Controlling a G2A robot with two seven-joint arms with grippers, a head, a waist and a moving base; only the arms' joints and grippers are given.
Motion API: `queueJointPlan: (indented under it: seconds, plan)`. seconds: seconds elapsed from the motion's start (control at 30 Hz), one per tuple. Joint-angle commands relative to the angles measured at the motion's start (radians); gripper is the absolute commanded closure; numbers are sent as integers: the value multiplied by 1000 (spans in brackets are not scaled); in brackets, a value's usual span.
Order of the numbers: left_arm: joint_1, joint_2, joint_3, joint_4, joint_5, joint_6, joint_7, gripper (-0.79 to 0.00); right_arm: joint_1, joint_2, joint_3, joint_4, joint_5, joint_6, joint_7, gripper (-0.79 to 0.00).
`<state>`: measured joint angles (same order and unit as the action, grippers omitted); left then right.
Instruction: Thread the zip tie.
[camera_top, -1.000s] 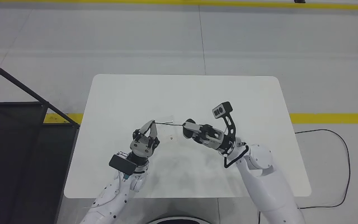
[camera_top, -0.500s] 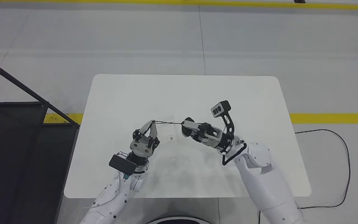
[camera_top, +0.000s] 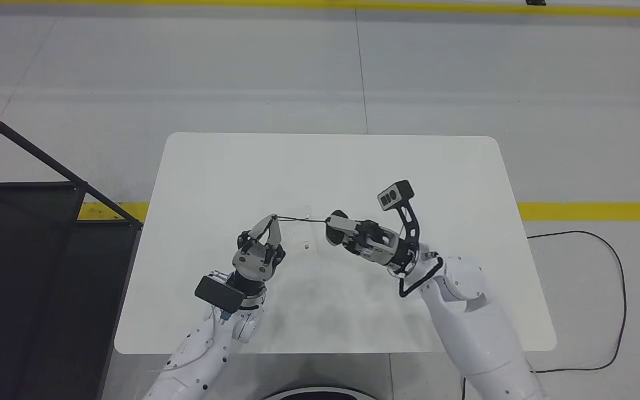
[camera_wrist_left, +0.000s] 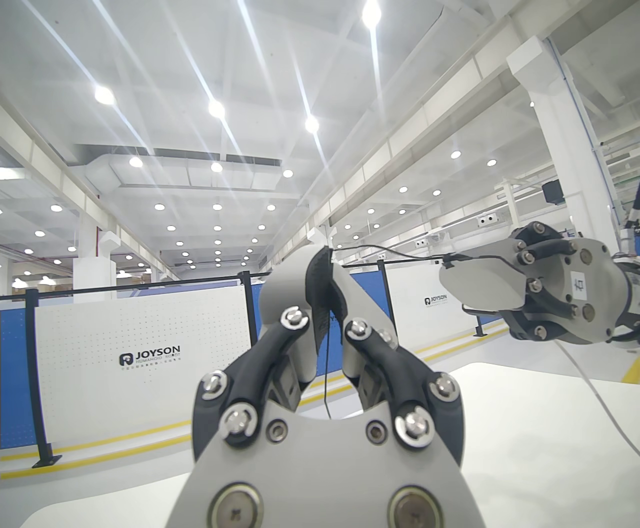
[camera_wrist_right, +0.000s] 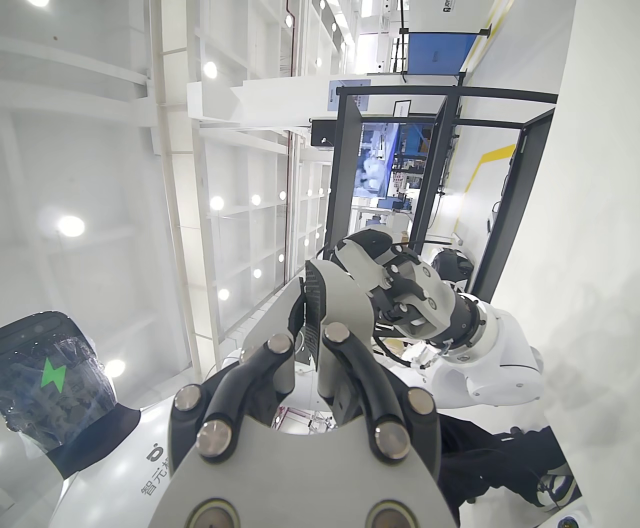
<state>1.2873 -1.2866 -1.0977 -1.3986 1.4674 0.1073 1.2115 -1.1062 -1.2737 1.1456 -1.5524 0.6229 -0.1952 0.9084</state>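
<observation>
A thin black zip tie (camera_top: 300, 219) spans the gap between my two grippers above the white table (camera_top: 420, 170). My left gripper (camera_top: 268, 226) points up and is shut on one end; in its wrist view the strap (camera_wrist_left: 390, 252) leaves the closed left gripper (camera_wrist_left: 326, 252) and a strand hangs down between the fingers. My right gripper (camera_top: 332, 220) is shut on the other end, where a small head (camera_wrist_left: 447, 260) sits at its tip. In the right wrist view the closed right gripper (camera_wrist_right: 307, 280) stands close to the left gripper (camera_wrist_right: 350, 250).
The table top around both arms is bare white. A black frame and dark panel (camera_top: 40, 260) stand off the table's left side. A yellow floor line (camera_top: 580, 211) runs past the right edge.
The right gripper has kept its place across from the left gripper, and the zip tie between them sits about where it was. The left arm has hardly moved.
</observation>
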Motion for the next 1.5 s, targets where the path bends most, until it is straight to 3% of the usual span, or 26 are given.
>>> queueJointPlan:
  seconds: [0.0, 0.47, 1.47]
  plan:
    - [0, 0, 0, 0, 0, 0, 0, 0, 2, 0, -3, 1, -4, 5, -3, 0]
    - [20, -6, -24, -43, -3, -16, -54, 0, -36, 4, 13, -18, 26, -41, 39, 0]
    - [20, -9, -24, -43, 3, -14, -56, 0, 13, -2, -10, 18, 28, 6, 12, 0]
